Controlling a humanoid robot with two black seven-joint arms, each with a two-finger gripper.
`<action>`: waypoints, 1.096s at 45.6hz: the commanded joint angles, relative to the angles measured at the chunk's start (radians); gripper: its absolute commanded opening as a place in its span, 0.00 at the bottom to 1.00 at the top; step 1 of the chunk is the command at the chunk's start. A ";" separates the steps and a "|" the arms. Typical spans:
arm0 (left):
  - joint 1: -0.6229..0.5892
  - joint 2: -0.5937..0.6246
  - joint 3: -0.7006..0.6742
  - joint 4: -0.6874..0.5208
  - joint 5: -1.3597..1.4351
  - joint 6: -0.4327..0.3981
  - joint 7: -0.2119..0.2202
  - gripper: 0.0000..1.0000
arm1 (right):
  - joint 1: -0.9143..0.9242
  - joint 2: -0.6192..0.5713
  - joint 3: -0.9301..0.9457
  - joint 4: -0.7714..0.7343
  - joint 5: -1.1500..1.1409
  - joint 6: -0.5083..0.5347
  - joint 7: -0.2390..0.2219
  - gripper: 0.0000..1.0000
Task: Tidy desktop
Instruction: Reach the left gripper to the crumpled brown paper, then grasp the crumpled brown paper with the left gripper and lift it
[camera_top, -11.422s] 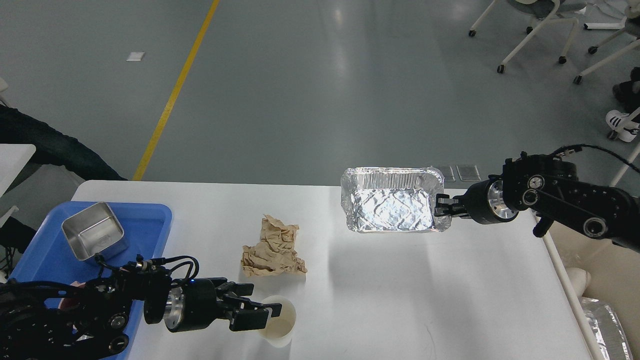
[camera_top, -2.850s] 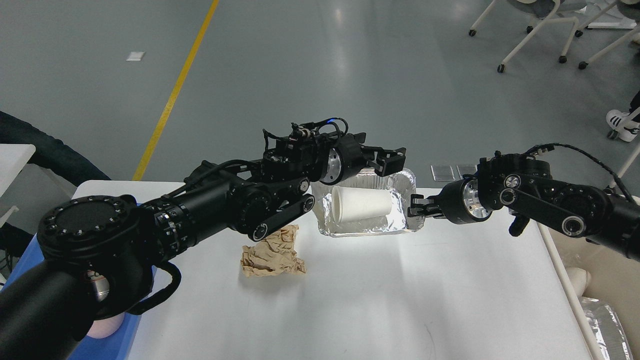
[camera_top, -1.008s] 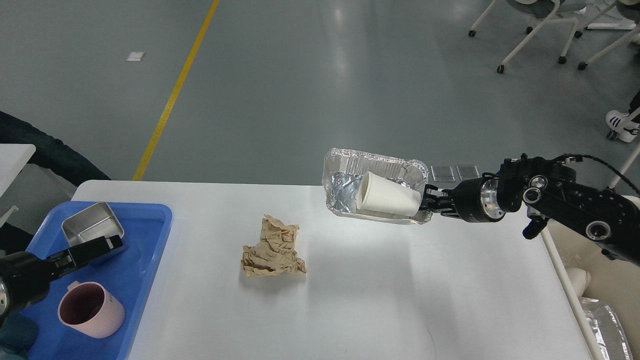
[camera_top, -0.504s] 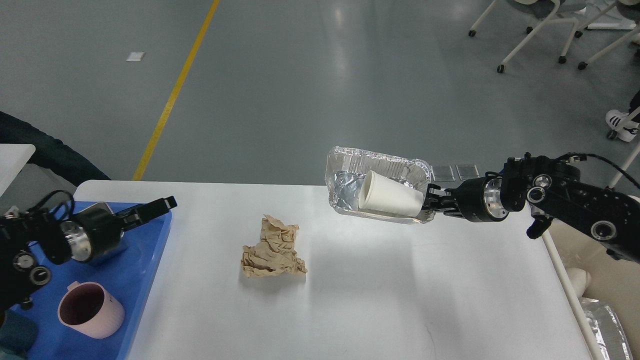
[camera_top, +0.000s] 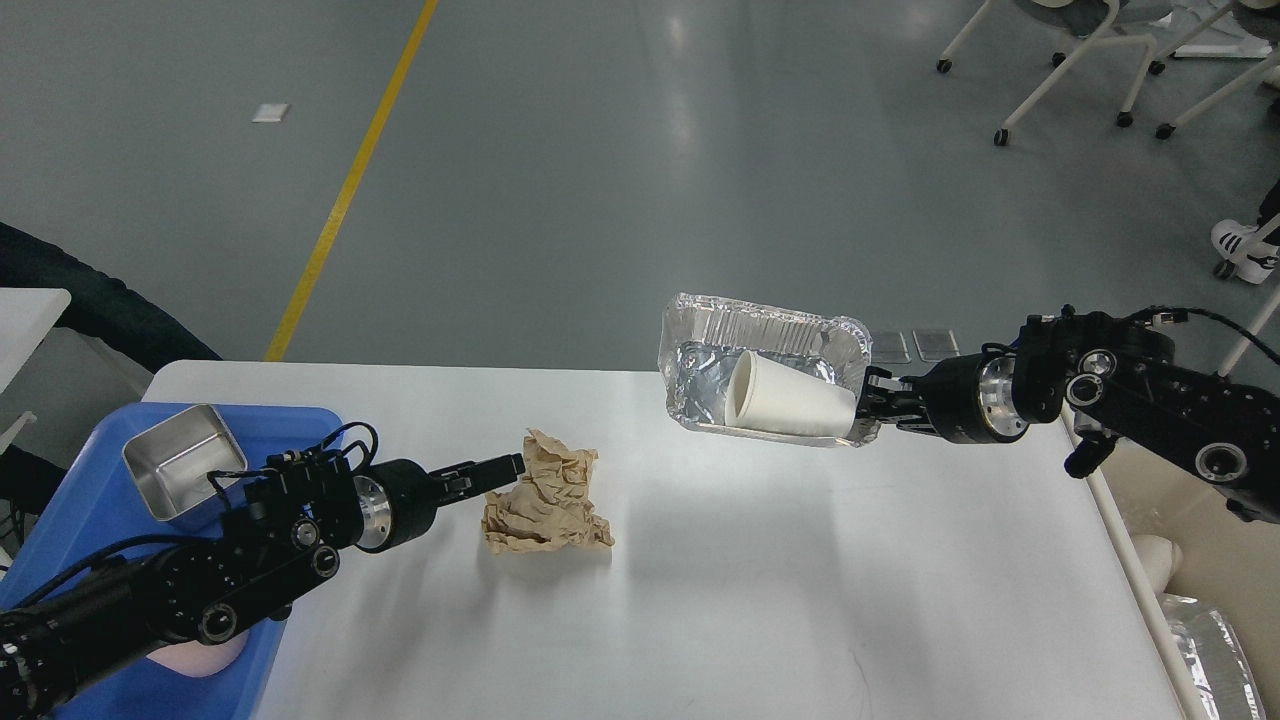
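Note:
The white desktop (camera_top: 750, 580) carries a crumpled brown paper (camera_top: 548, 495) left of its middle. My left gripper (camera_top: 498, 468) comes in low from the left, with its tip right at the paper's left edge. Its fingers are seen edge-on, so I cannot tell them apart. My right gripper (camera_top: 872, 408) is shut on the right rim of a foil tray (camera_top: 700, 385). It holds the tray tilted above the desktop's far edge. A white paper cup (camera_top: 785, 395) lies on its side inside the tray.
A blue plastic tray (camera_top: 300, 425) stands at the left edge and holds a steel container (camera_top: 180, 468). A pink mug (camera_top: 205, 660) shows partly under my left arm. A cream bin (camera_top: 1205, 555) with foil (camera_top: 1215, 655) stands off the right edge.
My left arm has swung right from over the blue tray to the brown paper. My right gripper has shifted the foil tray with the cup slightly right.

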 joint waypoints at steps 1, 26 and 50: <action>-0.002 -0.041 0.036 0.047 -0.001 0.003 -0.002 0.97 | -0.002 0.000 0.002 0.002 0.000 0.000 0.000 0.00; 0.009 -0.166 0.117 0.152 -0.003 0.009 -0.129 0.68 | -0.002 0.000 0.008 0.007 0.000 0.000 0.002 0.00; -0.023 -0.157 0.119 0.175 -0.023 0.002 -0.184 0.00 | 0.001 0.009 0.007 0.004 0.000 -0.002 0.002 0.00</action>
